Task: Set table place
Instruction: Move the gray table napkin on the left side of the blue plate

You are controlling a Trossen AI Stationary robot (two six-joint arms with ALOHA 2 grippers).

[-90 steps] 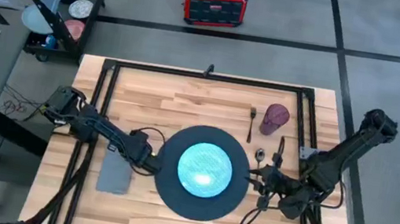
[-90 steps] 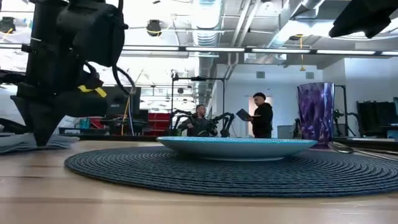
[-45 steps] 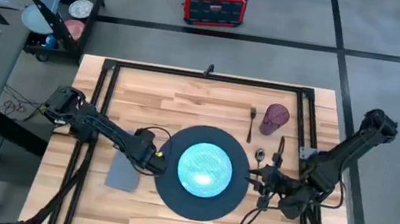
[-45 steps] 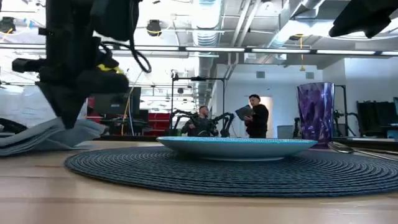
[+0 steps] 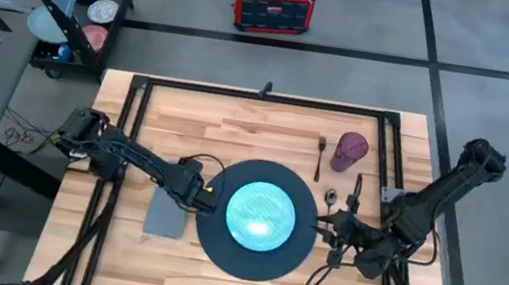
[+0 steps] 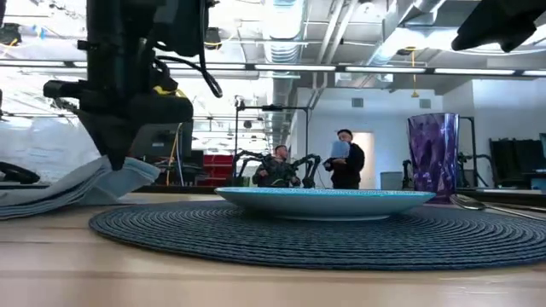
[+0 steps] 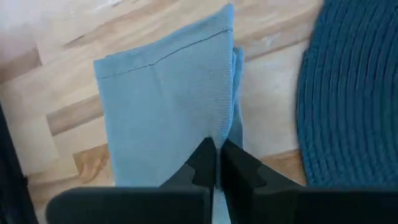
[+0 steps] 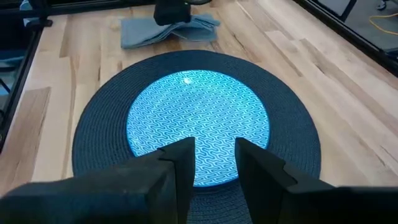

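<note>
the table [image 5: 197, 119] of light planks is seen from above, and the dark round mat [image 5: 219, 243] is used here as the landmark. the mat is laid near the table's middle, and the teal plate [image 5: 260, 213] is set on it, centred. the grey napkin [image 5: 166, 216] is lain just beside the mat's left edge, and one corner of it is lifted off the table. that corner is pinched by the left gripper [image 7: 216, 163], whose fingers are closed tight on the cloth. the right gripper [image 8: 214, 163] is held just right of the mat, pointed at the plate, with its fingers parted and nothing between them. the purple cup [image 5: 349, 151] is stood beyond the mat's upper right. the fork [image 5: 320, 155] is lain just left of the cup, and the spoon [image 5: 330, 200] is lain close to the mat's right edge.
</note>
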